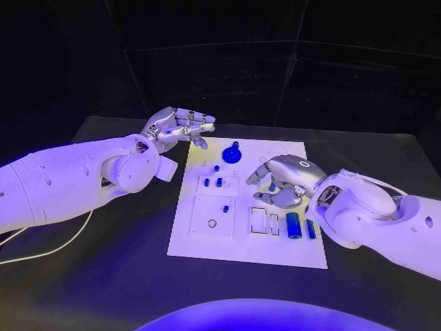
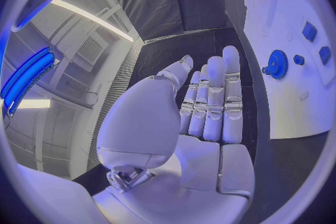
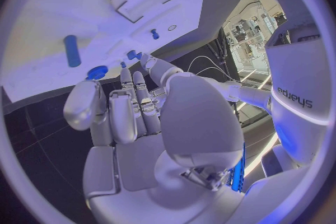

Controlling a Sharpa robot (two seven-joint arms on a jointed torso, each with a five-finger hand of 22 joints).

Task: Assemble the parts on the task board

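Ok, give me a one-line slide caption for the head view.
Both hands, left hand and right hand, hover empty over the white task board, its blue gear lying loose.

We see a black table point(image 1: 101, 276) under everything, its dark top reaching out on both sides. A thin white cable point(image 1: 42, 249) trails in a loop over the table near its left edge. Behind the table we see black panels point(image 1: 310, 83) closing off the back like a wall
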